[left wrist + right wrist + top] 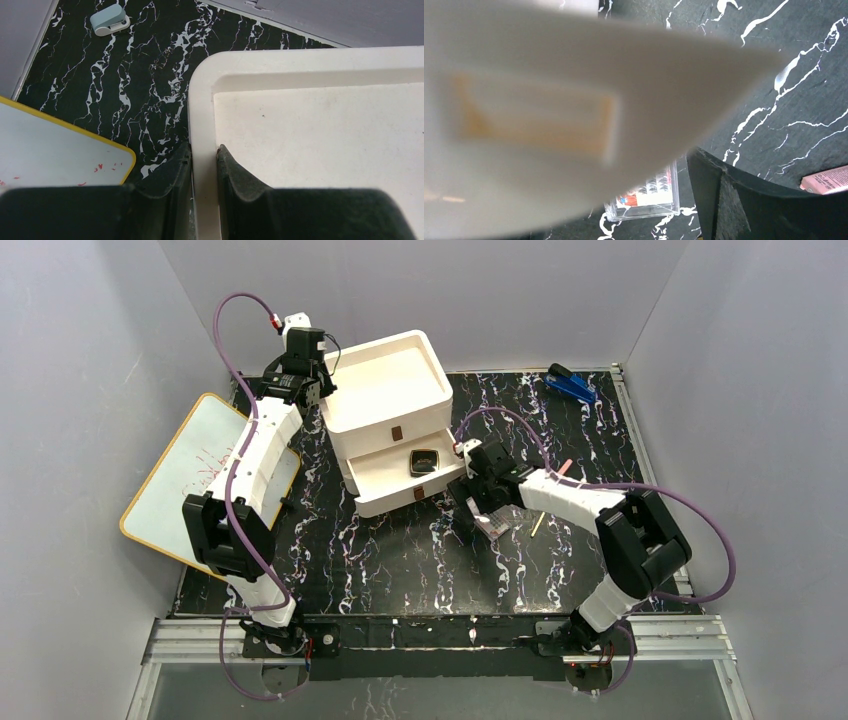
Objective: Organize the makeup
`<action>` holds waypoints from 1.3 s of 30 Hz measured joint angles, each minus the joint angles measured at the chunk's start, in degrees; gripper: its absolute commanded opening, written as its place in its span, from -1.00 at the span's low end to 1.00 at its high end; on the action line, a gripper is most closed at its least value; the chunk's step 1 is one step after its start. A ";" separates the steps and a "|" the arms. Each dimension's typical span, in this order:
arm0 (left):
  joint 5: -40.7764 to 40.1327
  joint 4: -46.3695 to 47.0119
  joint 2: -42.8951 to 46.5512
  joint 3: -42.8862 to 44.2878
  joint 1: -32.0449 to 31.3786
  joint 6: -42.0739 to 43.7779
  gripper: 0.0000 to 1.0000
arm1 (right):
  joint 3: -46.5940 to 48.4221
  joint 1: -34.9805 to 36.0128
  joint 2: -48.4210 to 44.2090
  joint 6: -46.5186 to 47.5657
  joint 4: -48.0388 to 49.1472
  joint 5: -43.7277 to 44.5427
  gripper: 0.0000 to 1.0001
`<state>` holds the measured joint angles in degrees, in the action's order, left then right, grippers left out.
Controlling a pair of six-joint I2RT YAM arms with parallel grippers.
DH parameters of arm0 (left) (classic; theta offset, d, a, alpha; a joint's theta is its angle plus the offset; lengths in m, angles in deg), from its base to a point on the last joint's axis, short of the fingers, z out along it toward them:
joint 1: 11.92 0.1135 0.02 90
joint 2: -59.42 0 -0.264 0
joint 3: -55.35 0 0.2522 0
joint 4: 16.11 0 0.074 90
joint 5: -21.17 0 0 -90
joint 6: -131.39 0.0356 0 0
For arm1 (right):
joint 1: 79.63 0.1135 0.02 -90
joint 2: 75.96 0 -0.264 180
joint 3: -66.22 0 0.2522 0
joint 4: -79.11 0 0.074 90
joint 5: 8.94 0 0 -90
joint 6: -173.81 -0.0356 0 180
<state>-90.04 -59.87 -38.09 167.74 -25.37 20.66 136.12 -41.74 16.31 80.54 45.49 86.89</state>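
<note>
Left hand (204,152) pinches organizer rim (300,57) beside whiteboard (45,150); right hand (480,502), wide, above clear makeup case (649,200).

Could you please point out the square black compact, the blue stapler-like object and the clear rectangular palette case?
Square black compact (424,462), top view, lid centre.
Blue stapler-like object (571,385), top view, body middle.
Clear rectangular palette case (646,197), right wrist view, label.

No word, brand or number can be read. The white yellow-edged whiteboard (205,475) carries red marker scribbles, too loose to make out as letters. In the right wrist view, the small clear plastic case (644,195) on the tabletop has a printed insert with red and dark marks, too small to read. The pink flat-sided item (826,181) shows faint, illegible print.
</note>
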 measured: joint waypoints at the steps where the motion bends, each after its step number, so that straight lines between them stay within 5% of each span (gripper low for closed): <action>1: 0.07 -0.04 0.00 0.04 0.02 0.02 -1.00 | -0.07 0.00 0.09 -0.26 0.35 0.00 0.96; 12: 0.33 -0.46 -0.13 0.37 0.22 0.22 -1.00 | -2.69 -0.11 -0.28 -5.16 3.02 0.92 0.93; 21: 0.61 -1.42 -0.61 1.31 0.26 0.20 -1.00 | -11.72 -0.02 -10.84 -11.69 2.34 2.40 0.93; 39: -2.80 -4.37 -2.64 4.37 0.00 -2.47 -1.00 | -12.83 0.00 -9.38 -14.25 5.40 3.32 0.94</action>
<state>-92.84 -64.24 -40.74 172.12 -25.37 18.19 123.29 -41.74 6.94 66.29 50.89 90.21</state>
